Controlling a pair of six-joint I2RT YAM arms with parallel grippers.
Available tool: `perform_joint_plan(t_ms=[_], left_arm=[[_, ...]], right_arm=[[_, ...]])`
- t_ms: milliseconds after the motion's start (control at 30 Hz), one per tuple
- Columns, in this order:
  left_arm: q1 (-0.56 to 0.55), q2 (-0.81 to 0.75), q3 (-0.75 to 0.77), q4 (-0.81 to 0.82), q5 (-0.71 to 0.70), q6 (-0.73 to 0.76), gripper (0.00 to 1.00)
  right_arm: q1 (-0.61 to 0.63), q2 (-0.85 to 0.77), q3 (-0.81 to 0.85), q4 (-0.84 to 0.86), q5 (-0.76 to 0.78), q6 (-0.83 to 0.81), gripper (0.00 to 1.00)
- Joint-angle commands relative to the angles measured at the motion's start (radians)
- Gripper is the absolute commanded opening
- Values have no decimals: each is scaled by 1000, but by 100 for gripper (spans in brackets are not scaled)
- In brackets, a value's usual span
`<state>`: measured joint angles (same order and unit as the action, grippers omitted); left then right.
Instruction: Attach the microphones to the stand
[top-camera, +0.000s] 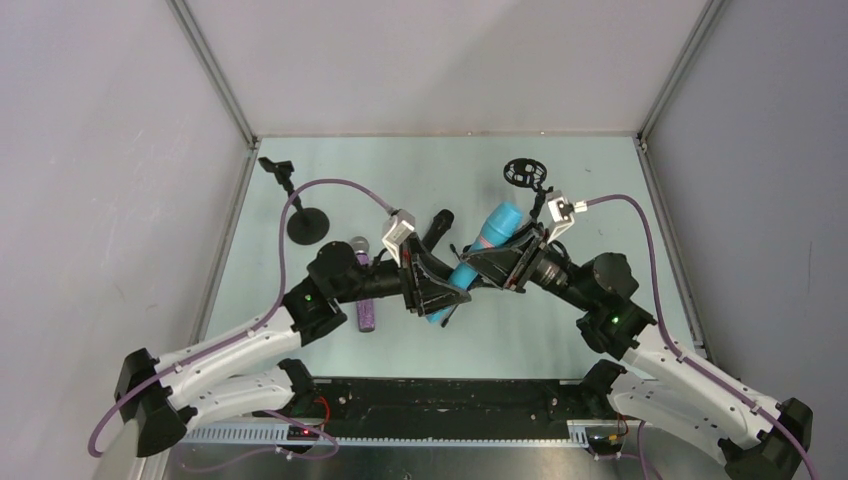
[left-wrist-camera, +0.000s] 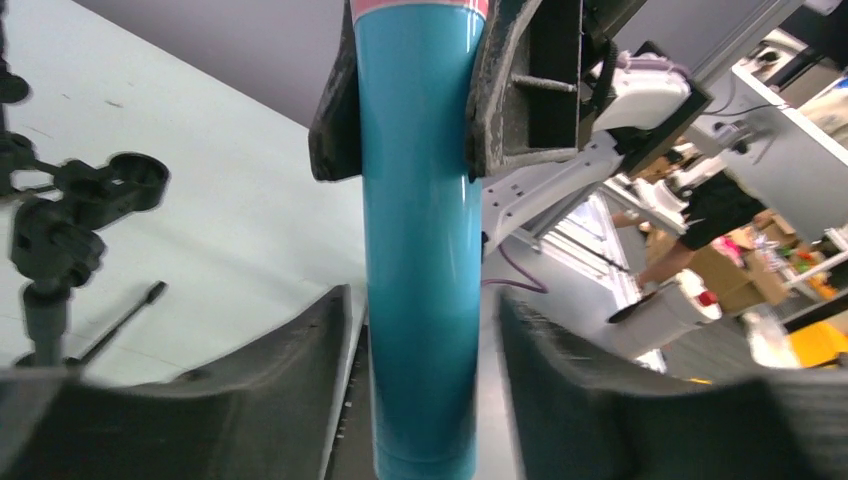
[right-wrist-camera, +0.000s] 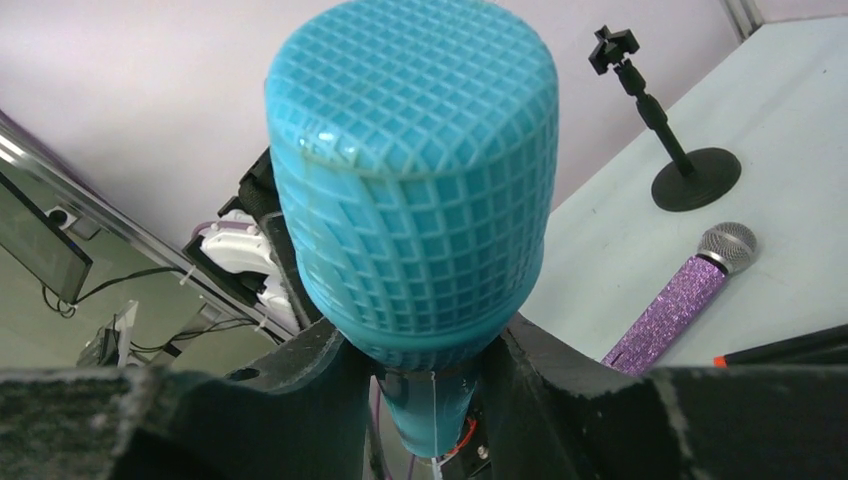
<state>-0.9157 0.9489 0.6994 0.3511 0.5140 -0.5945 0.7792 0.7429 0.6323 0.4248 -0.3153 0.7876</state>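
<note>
The turquoise microphone (top-camera: 487, 243) is held slanted above the table. My right gripper (top-camera: 500, 264) is shut on its handle just below the gridded head (right-wrist-camera: 415, 170). My left gripper (top-camera: 446, 291) is open around the handle's lower end (left-wrist-camera: 422, 300), with a gap on each side. The purple glitter microphone (top-camera: 364, 292) with a silver head lies on the table by my left arm and shows in the right wrist view (right-wrist-camera: 680, 298). The black microphone (top-camera: 437, 226) lies behind my left gripper; its orange end (right-wrist-camera: 718, 360) shows in the right wrist view.
A black stand with a round base (top-camera: 307, 224) and top clip stands at the back left; it shows in the right wrist view (right-wrist-camera: 690, 172). A second stand with a ring holder (top-camera: 524, 172) stands at the back right. It shows left in the left wrist view.
</note>
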Motion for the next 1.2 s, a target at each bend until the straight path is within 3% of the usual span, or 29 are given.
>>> perform_joint_plan(t_ms=[0,133,267,600,1167], left_arm=[[2,16,18,41,-26,20,72],[2,38,23,40,-47,12,91],[7,51,19,40,-104,-12,99],[87,30,-64,41,-278,-127,100],[180,-60,-260,14,-549,-283,100]], right_arm=[[-2,-11,3,-14,34,-26,0],[-3,-16,3,-57,63,-51,0],[-1,-23,3,-99,94,-73,0],[-3,-47,1,-234,193,-138,0],[-13,-106,-19,-307,274,-168,0]])
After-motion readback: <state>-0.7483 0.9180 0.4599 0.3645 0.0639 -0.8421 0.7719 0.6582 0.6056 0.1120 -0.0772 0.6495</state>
